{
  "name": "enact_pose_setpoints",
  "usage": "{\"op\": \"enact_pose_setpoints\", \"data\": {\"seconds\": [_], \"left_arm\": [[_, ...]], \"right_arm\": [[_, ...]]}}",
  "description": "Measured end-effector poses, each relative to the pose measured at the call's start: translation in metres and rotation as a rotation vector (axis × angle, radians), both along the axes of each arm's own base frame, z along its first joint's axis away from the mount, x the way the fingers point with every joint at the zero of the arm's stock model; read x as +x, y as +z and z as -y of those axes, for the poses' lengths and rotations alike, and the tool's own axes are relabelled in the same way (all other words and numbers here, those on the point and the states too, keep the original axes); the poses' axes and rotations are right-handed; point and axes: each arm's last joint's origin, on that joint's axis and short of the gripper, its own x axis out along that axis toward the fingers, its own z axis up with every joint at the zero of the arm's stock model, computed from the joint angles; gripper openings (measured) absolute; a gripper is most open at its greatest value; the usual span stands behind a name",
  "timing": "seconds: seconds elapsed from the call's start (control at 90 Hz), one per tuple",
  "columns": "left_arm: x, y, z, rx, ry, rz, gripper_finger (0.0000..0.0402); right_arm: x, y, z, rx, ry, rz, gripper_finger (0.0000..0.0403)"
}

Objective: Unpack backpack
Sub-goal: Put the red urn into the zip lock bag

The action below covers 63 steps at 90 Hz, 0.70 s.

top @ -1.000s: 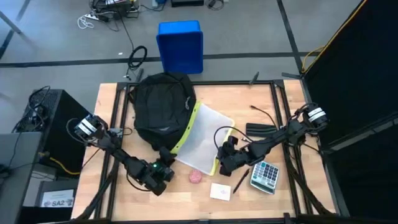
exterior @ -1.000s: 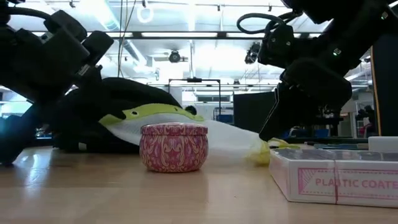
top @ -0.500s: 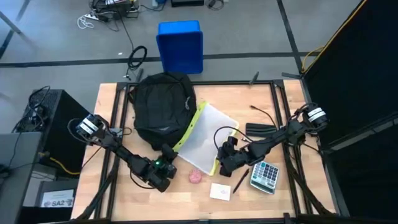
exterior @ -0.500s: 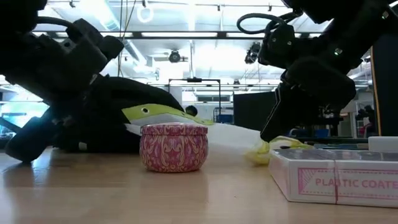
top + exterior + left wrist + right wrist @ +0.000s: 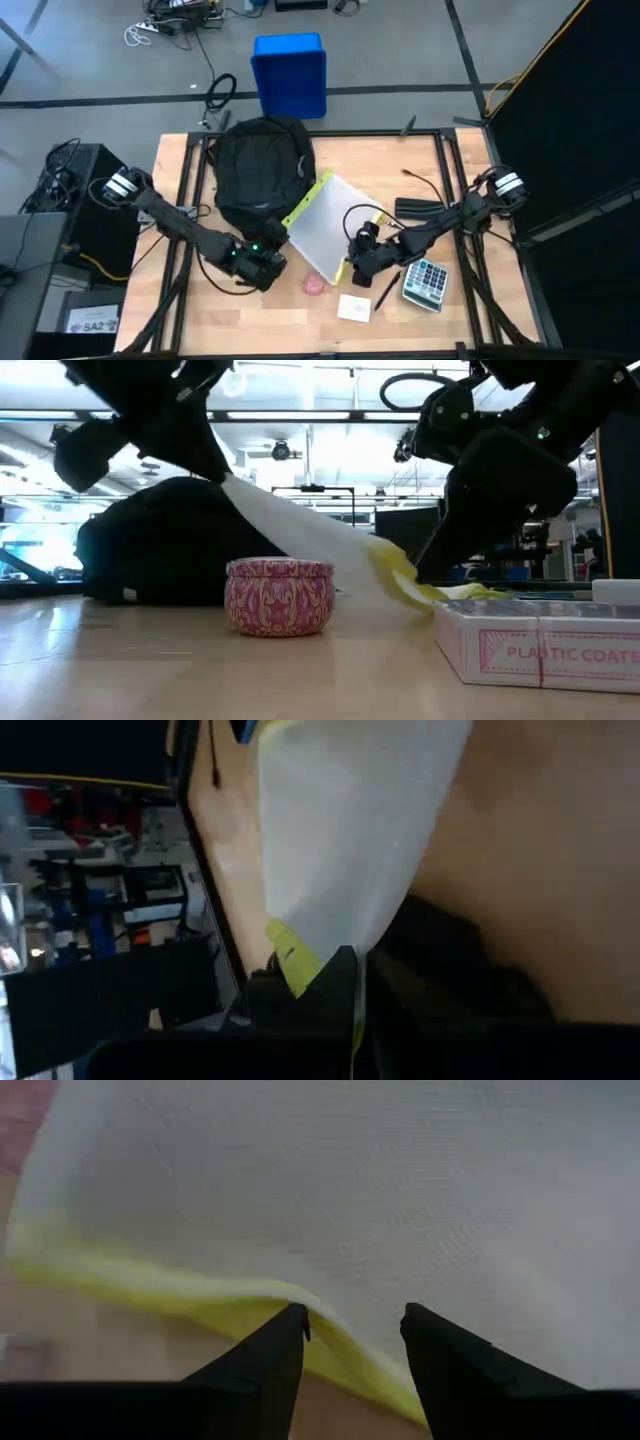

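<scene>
The black backpack [image 5: 262, 170] lies on the table's far left part. To its right a white mesh pouch with a yellow edge [image 5: 328, 225] slants across the table. My left gripper [image 5: 270, 262] is shut on the pouch's left end, raised above the table in the low view [image 5: 205, 460]. The pouch's right end rests on the table under my right gripper [image 5: 355, 262]. That gripper is open, and its fingers [image 5: 285, 1335] straddle the yellow edge [image 5: 240, 1295]. My left gripper pinches the pouch's yellow edge [image 5: 290, 960] at its left end between its two fingers. That end is lifted clear, and the pouch slopes down from it [image 5: 300, 535] toward the table's right. My right gripper points down at the pouch's near yellow edge [image 5: 425, 595]; whether its fingertips touch the fabric, I cannot tell.
A pink patterned tin [image 5: 315, 283] and a white card box [image 5: 353, 308] sit near the front edge. A calculator [image 5: 427, 281] and a pen [image 5: 388, 292] lie to the right. A flat black object [image 5: 415, 207] lies farther back. A blue bin [image 5: 290, 75] stands beyond the table.
My left gripper has moved from the table's near left toward the pouch, then risen with the pouch's left end in its hold. That end is now lifted high, while the pouch's right end has stayed on the table at my right gripper.
</scene>
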Motion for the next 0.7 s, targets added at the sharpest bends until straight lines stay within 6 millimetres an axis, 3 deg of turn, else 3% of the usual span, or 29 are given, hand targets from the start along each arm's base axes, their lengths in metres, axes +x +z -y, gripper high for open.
{"op": "enact_pose_setpoints", "data": {"seconds": [0.211,0.5,0.7], "left_arm": [[0.003,0.023,-0.018,-0.061,-0.05,-0.011,0.0],[0.025,0.043,-0.008,-0.063,-0.317,0.131,0.0],[0.021,0.038,-0.034,-0.063,-0.159,0.053,0.0]], "right_arm": [[0.0,0.0,0.0,0.0,0.0,0.0,0.0146],[0.001,0.0,0.002,-0.001,-0.008,0.007,0.0143],[0.003,0.001,0.001,0.006,-0.008,0.027,0.0142]]}}
